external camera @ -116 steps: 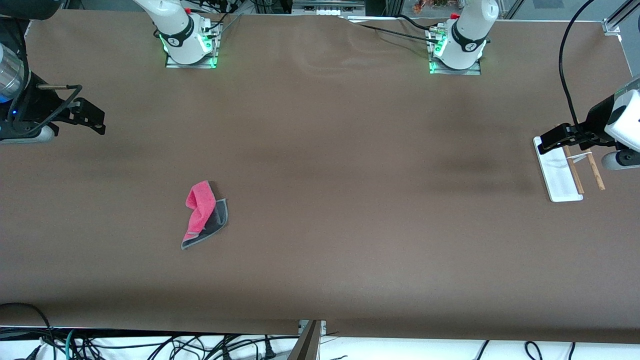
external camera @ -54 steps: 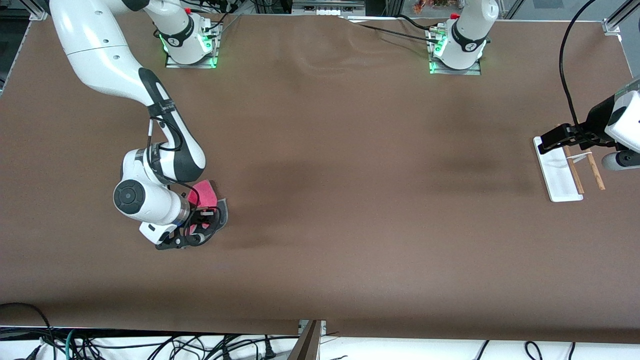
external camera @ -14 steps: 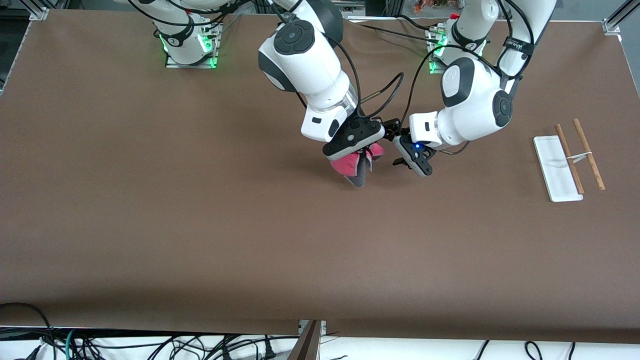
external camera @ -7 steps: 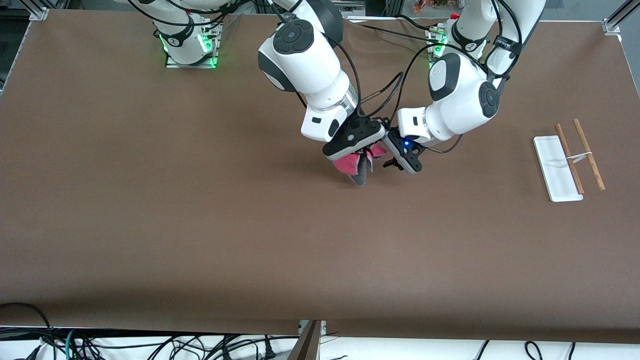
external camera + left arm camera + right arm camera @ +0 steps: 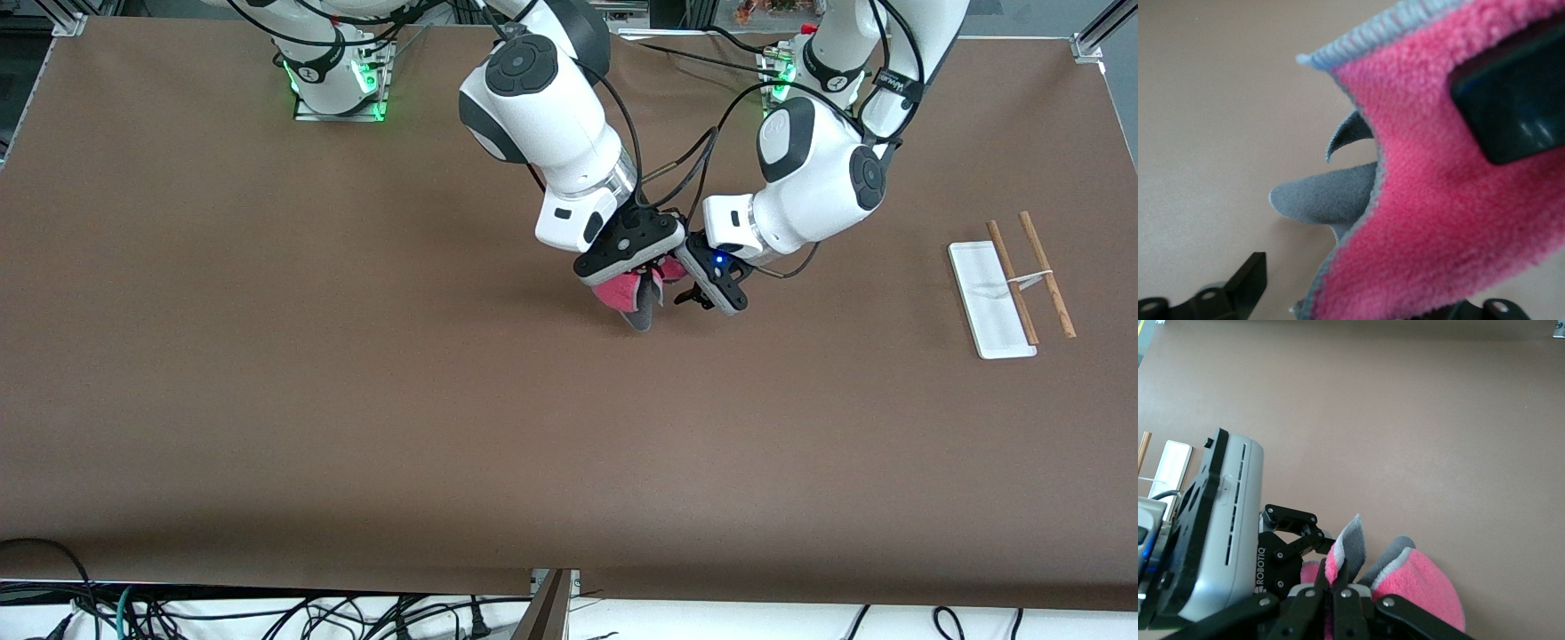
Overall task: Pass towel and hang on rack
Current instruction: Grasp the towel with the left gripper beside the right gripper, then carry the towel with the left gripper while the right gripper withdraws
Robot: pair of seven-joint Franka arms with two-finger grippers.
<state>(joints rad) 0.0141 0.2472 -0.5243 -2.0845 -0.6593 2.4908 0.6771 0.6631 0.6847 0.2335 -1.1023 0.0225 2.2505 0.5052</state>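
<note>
The right gripper [image 5: 647,274] hangs over the middle of the counter [image 5: 267,373], its jaws pressed together and pinching the towel [image 5: 633,298] by an upper fold; the right wrist view shows the cloth bunched between the closed fingers [image 5: 1338,583], pink pile outward, grey backing and grey edging poking up. The towel is held in the air, drooping below the gripper in a loose lobe. Judged from that droop, it is light, limp and without stiffness of its own; it will fold wherever unsupported and offers no firm edge. The pile looks plush, so a shallow bite on the pile alone could slip; the stitched edging or a doubled fold is the sounder place to grip. Just beside it, the left gripper [image 5: 692,289] is level with the cloth, its jaws spread; in the left wrist view the pink face [image 5: 1451,220] fills the space between the finger ends [image 5: 1238,287], with grey flaps behind. My assessment: the handover is at the point of the second grip, which should take a free fold clear of the right gripper's fingers. The rack [image 5: 996,307] stands well apart, toward the left arm's end of the counter, bare of cloth; hanging is not yet begun.
</note>
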